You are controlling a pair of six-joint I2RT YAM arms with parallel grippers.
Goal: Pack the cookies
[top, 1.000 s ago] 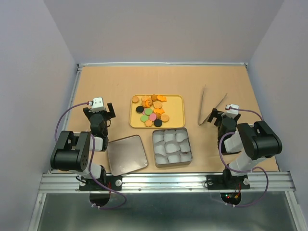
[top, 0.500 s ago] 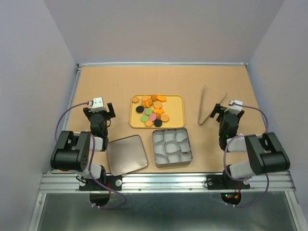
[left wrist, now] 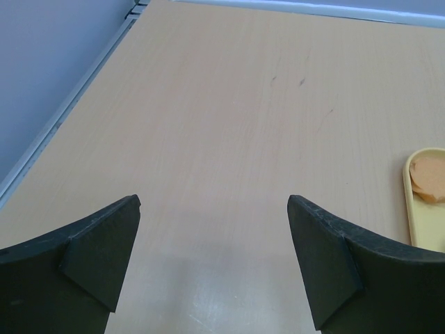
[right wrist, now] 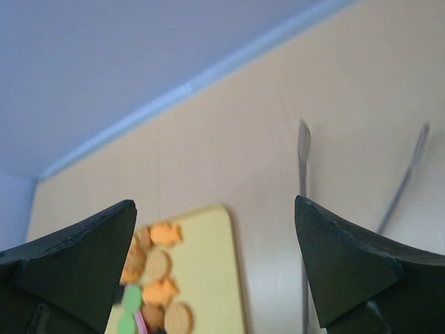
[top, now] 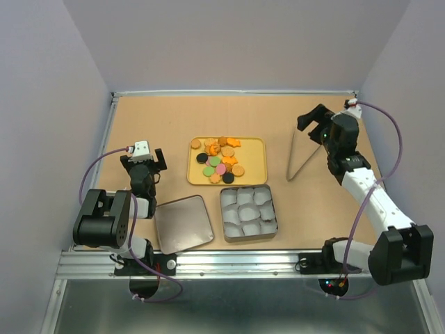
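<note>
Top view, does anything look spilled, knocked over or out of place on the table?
Nothing stands out. The cookies sit together on the yellow tray, the tin stands upright with its lid flat beside it, and the tongs lie right of the tray.

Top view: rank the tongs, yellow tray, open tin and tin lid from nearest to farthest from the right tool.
1. Tongs, just beside the right tool, on the right side of the table.
2. Yellow tray, at the centre.
3. Open tin, nearer the arm bases than the tray.
4. Tin lid, near-left, beside the left arm.
</note>
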